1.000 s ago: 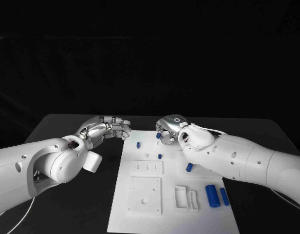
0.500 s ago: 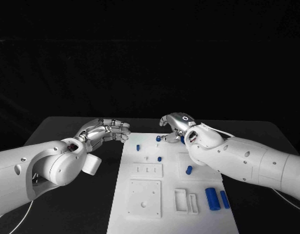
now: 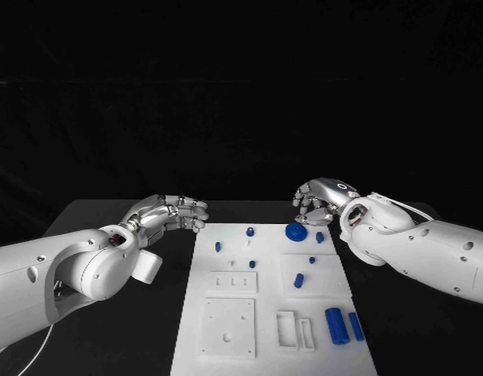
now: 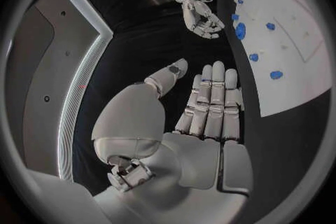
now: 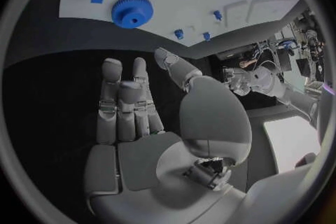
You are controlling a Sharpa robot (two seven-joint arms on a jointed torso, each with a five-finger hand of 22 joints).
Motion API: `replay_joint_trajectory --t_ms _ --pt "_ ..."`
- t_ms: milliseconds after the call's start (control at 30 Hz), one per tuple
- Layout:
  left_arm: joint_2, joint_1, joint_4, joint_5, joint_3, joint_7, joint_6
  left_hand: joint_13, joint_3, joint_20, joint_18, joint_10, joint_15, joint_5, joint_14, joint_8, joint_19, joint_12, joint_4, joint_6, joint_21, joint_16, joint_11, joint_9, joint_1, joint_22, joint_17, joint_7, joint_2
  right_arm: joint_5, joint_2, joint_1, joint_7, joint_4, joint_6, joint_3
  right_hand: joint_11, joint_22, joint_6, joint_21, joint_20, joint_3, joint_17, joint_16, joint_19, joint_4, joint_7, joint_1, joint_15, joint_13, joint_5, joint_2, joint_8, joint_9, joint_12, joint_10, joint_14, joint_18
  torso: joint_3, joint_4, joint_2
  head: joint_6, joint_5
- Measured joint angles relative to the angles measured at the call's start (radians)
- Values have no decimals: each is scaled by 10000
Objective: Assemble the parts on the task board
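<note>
One blue gear lies flat at the board's far right, where a second ago your right hand hovered with curled fingers. That hand has pulled back off the board edge to the black table just beyond the gear; the wrist view shows its fingers bent and close together, nothing held. You can't read that as a release: the gear was already lying there, not yet shown seated on anything. A short blue peg lies just beside it. Nearer you, two long cylinders rest side by side at the right edge, a small pin lies mid-board, and three studs stand toward the far left.

Your left hand has stayed off the board's far left corner, fingers loosely bent, empty. The board's middle and its recessed plates are unobstructed. Room is tight only at the far right corner, where gear, peg and hand crowd the edge.
</note>
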Motion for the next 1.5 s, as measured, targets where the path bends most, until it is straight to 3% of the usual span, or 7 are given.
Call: replay_joint_trajectory --t_ms 67,167,400,567,833,1200,1500 --pt "9 0 -4 0 -6 3 36 0 -21 0 0 0 0 0 0 0 0 0 -21 0 0 0 0 0 0 0 2 0 0 207 -2 2 76 -205 241 -4 -170 -11 -167 -85 -65 -381 42 12 73 -83 -164 1 -292 2189 231 -2 -86 80 1808 -155 -33 138 20 -42 -29 1 10" --pt "34 0 -6 0 -7 8 85 0 -80 -25 -1 0 0 0 0 0 -25 0 -3 0 0 0 0 0 -40 -1 13 0 -40 518 18 2 158 -555 612 -7 -223 -35 -377 -132 -68 -652 136 83 222 -20 -176 28 -329 4535 271 25 -267 93 4154 -720 2 191 56 -111 -62 2 20" --pt "96 0 -95 0 -34 11 168 0 -81 -38 -10 0 0 0 0 0 -38 0 -3 0 0 0 0 -2 -41 -1 12 0 -41 993 306 -14 272 -1247 1381 -9 45 5 -971 505 -247 -921 1076 959 502 7 -2 -163 31 8151 357 215 -730 -183 8310 -2198 -44 54 145 -153 -97 -35 29" --pt "103 0 -132 -2 -39 11 196 0 -80 -38 -11 0 0 0 0 0 -38 0 -3 0 0 0 0 -9 -41 -2 11 0 -41 1179 567 -133 323 -1625 1680 -8 157 5 -1208 842 -282 -1045 1420 1179 537 -3 151 -239 87 8493 106 236 -982 -309 8859 -2348 -100 -16 191 -139 -93 -9 -18" --pt "129 -1 -153 -13 -42 7 230 1 -80 -38 -13 0 0 -1 0 0 -37 0 -3 0 0 0 0 -8 -40 -2 20 0 -40 1378 812 -256 398 -1900 1926 -13 185 4 -1324 1072 -342 -1057 1659 1256 478 9 130 -334 98 8594 33 331 -983 -319 9102 -2380 -113 -42 242 -66 -41 -58 -174" --pt "68 -1 -102 -78 -42 -3 248 -1 -80 -37 -13 0 -1 -1 0 0 -37 0 -3 0 0 0 -1 -8 -36 6 19 0 -36 1495 1003 -302 475 -2009 2145 -10 184 3 -1245 1267 -429 -1057 1813 1294 463 9 92 -335 98 8638 33 467 -931 -318 9279 -2378 -113 -114 269 -15 52 -96 -209" --pt "19 -1 -17 -146 -33 -15 262 -9 -107 -37 -14 0 0 -1 0 0 -37 1 -29 0 0 -39 0 -8 -36 5 28 0 -36 1510 1030 -279 469 -2139 2203 20 183 16 -1134 1495 -502 -740 2008 1295 429 -11 -18 -68 98 8651 -587 778 -881 -318 9433 -2377 -111 -199 274 -4 88 -80 -230"
